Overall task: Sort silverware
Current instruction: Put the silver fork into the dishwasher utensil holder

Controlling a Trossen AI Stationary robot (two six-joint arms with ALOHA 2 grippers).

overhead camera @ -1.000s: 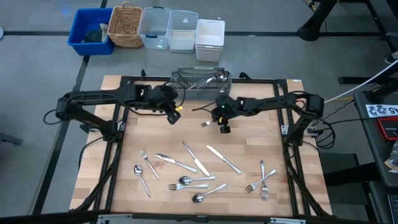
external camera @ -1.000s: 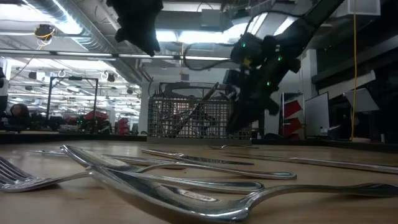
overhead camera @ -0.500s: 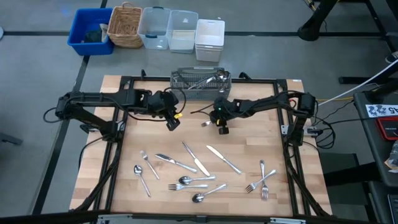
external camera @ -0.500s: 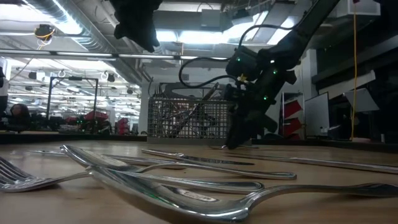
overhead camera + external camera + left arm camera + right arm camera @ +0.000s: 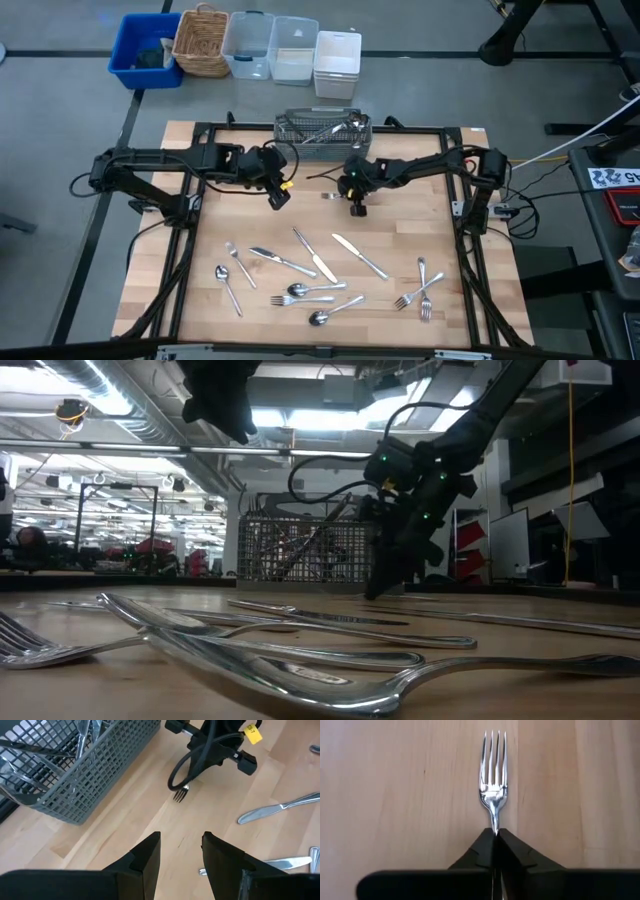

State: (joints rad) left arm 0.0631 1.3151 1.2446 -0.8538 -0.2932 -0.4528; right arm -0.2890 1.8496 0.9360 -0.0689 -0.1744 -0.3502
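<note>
While the right gripper (image 5: 496, 837) sits low at the table w/ its fingers pinched together on the neck of a fork (image 5: 492, 780), the fork's long axis runs straight out ahead of it, tines pointing away, lying flat or nearly flat on the wood. In the high view that gripper (image 5: 357, 207) is just in front of the grey mesh basket (image 5: 322, 128), which holds more silverware. Left gripper (image 5: 181, 851) hovers close by, fingers apart, holding nothing; fork tines (image 5: 179, 795) show just beyond it, so it's second-nearest. Rest of the silverware (image 5: 310, 255) lies well apart, on the side of the right gripper away from the basket: knives, spoons, forks in loose groups. Nothing blocks a lift; I'd judge only the basket wall and the left arm (image 5: 190, 160) need clearance.
</note>
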